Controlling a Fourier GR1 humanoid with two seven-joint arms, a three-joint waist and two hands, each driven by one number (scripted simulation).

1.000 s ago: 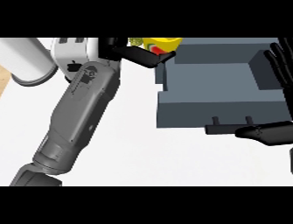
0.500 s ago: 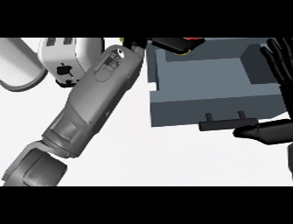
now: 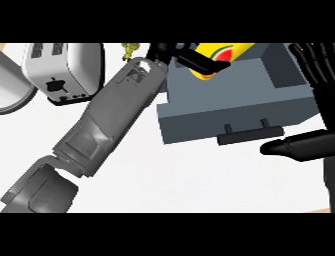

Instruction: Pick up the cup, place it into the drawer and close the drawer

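Observation:
A yellow cup (image 3: 216, 56) with a red and green mark on its side hangs at the top of the head view, over the back left part of the open grey drawer (image 3: 222, 112). My left hand (image 3: 181, 54) is curled round the cup and hides part of it; its grey forearm runs down to the lower left. My right hand (image 3: 325, 95) stands open at the drawer's right side, fingers straight up along the right wall, thumb stretched out below the drawer's front near its dark handle (image 3: 250, 134).
A white toaster (image 3: 63, 70) stands at the upper left on the white counter (image 3: 199, 185), with a pale rounded object (image 3: 0, 85) to its left. A small yellow-green thing (image 3: 129, 49) shows behind my left forearm.
My left hand has carried the cup to the right, from beside the drawer's left edge to above its inside. The view has shifted, with more of the toaster now showing. My right hand stays put.

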